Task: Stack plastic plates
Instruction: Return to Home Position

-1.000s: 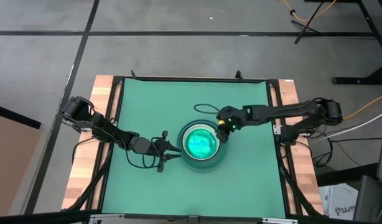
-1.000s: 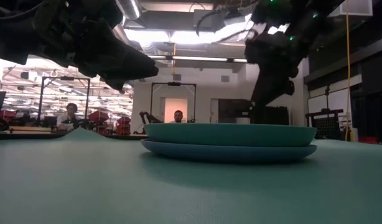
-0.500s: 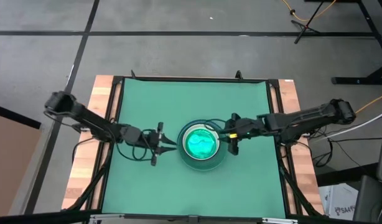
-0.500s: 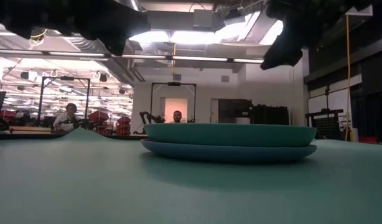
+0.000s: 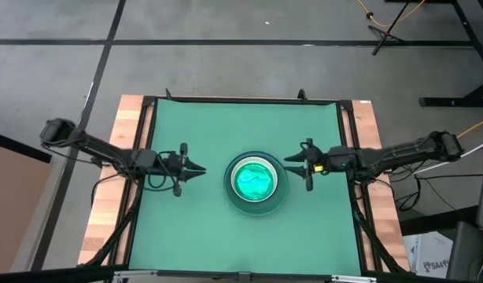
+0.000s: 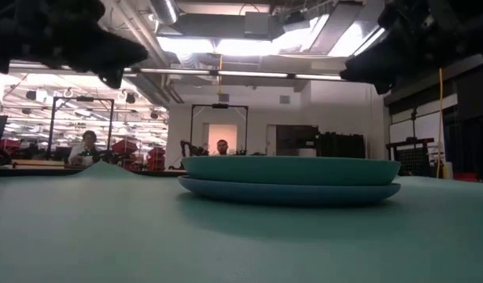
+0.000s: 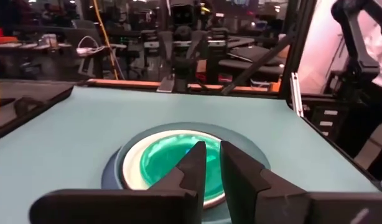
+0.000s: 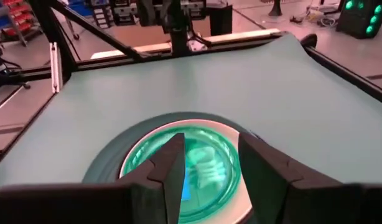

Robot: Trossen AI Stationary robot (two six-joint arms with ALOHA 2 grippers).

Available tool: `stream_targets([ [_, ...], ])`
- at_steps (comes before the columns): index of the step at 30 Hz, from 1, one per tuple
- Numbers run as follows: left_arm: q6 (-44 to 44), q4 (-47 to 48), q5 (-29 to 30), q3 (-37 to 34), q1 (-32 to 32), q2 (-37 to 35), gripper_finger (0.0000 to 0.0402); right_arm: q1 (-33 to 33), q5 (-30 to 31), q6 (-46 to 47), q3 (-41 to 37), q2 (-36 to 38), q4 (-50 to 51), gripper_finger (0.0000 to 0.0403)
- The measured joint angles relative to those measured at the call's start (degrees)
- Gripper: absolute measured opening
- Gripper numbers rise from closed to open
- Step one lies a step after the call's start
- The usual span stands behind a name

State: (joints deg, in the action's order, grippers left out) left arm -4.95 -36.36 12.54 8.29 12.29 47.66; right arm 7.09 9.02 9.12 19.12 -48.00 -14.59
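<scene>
The plastic plates sit in one stack [image 5: 257,182] at the table's middle. In the low view a large teal-green plate [image 6: 289,170] rests on a pale blue one [image 6: 289,192]. From above, a white rim [image 8: 237,186] rings a glowing green and cyan centre [image 7: 169,158]. A black plate does not show. My left gripper [image 5: 196,169] hovers left of the stack, its fingers [image 7: 197,163] almost together. My right gripper [image 5: 293,161] hovers right of the stack, open, and its fingers [image 8: 169,163] frame the plates. Both point at the stack from above table height.
The green mat [image 5: 194,236] covers the table inside a dark frame [image 5: 151,102] with wooden side strips [image 5: 108,204]. Bare mat lies just beyond the stack. Two people [image 6: 88,145] sit in the room far behind the table.
Both arms have drawn back from the stack and risen. The left gripper has moved toward the table's left edge, the right gripper off the plates' rim toward the right edge. The stack has stayed where it was.
</scene>
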Motion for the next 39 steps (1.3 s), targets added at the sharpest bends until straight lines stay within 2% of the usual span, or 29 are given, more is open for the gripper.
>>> stream_targets([
  [5,0.0,0.97,0.44,-3.31,-1.62,-4.02,0.0037,0.0,0.38,-0.18,-0.64,0.2,-1.2,0.0143],
  [8,0.83,1.52,1.44,-4.61,-2.3,-6.13,0.0037,0.0,-1.62,-1.17,-0.83,0.2,0.35,0.0132],
  [11,0.48,1.5,0.93,-5.99,-2.42,-8.38,0.0037,0.0,-2.61,-1.98,-1.84,2.06,0.81,0.0096],
  [16,-0.73,3.61,0.0,-7.85,-2.42,-12.17,0.0036,0.0,-2.18,-2.36,-5.47,9.81,2.66,0.0018],
  [18,-0.68,6.04,0.43,-7.87,-2.42,-13.67,0.0036,0.0,-2.1,-2.38,-6.96,13.64,2.24,0.0005],
  [24,-0.76,7.33,1.44,-7.87,-2.42,-17.15,0.0036,0.0,-0.52,-2.38,-12.45,25.85,3.44,0.0021],
  [29,0.58,9.03,1.44,-7.87,-2.42,-21.42,0.0036,0.0,-0.02,-2.37,-15.45,35.63,5.56,0.0015],
  [34,0.0,16.79,2.52,-7.87,-2.42,-28.3,0.0037,0.0,0.99,-1.61,-15.53,43.31,13.64,0.0005],
  [39,-0.56,25.98,2.53,-7.87,-2.42,-37.63,0.0036,0.0,1.02,-0.56,-15.47,47.98,17.07,0.0003],
])
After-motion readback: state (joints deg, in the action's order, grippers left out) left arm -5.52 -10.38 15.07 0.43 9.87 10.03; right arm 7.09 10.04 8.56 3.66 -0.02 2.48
